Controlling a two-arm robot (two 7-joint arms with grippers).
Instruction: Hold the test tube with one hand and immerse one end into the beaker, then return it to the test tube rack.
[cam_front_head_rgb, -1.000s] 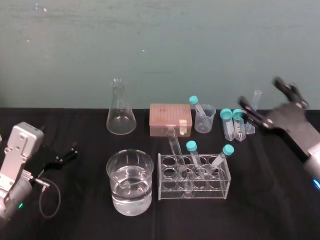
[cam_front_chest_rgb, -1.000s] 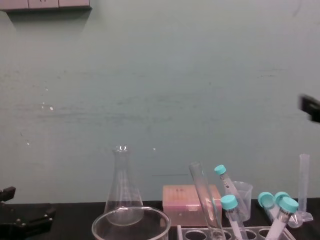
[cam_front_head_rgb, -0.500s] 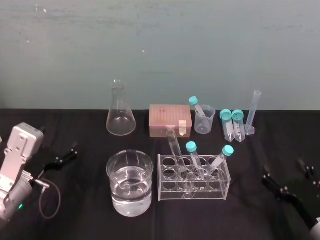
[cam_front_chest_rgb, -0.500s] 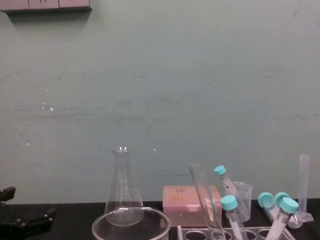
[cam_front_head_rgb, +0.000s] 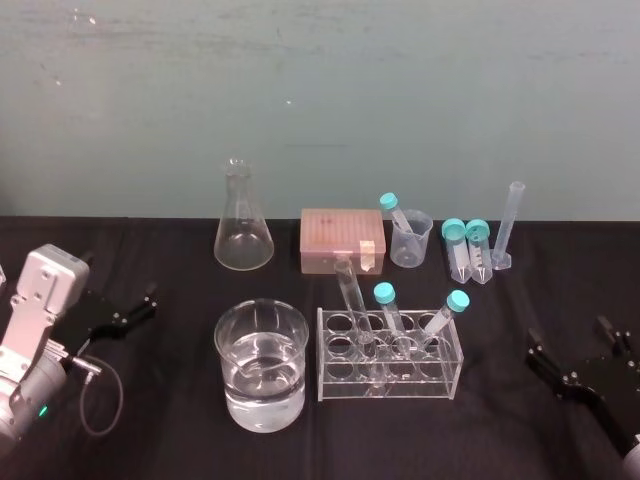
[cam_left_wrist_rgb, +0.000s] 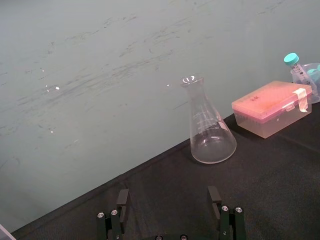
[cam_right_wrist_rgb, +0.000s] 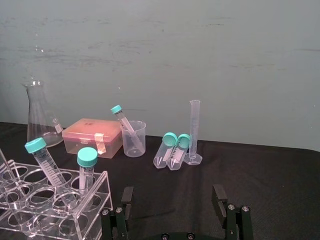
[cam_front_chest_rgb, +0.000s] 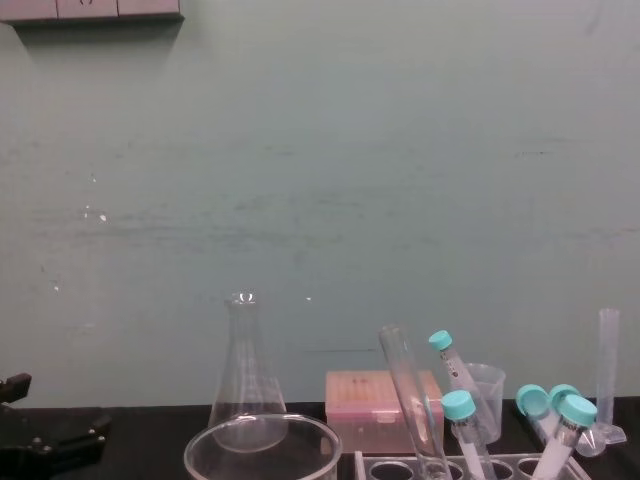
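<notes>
**Right tool dropping away from the rack**

Test tube is leaning in the test tube rack, beside the beaker. Right tool, lower than a second ago, is sitting wide open and empty; left tool is idling open. Probably parking: staying wide of the rack is what counts.

clear test tube, pale translucent rack, teal caps, pink box, black table.

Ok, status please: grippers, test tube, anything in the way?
Left gripper open, parked at far left. Right gripper open, low at right. Test tube leaning in rack. Two capped tubes beside it, on right gripper's side.
</notes>
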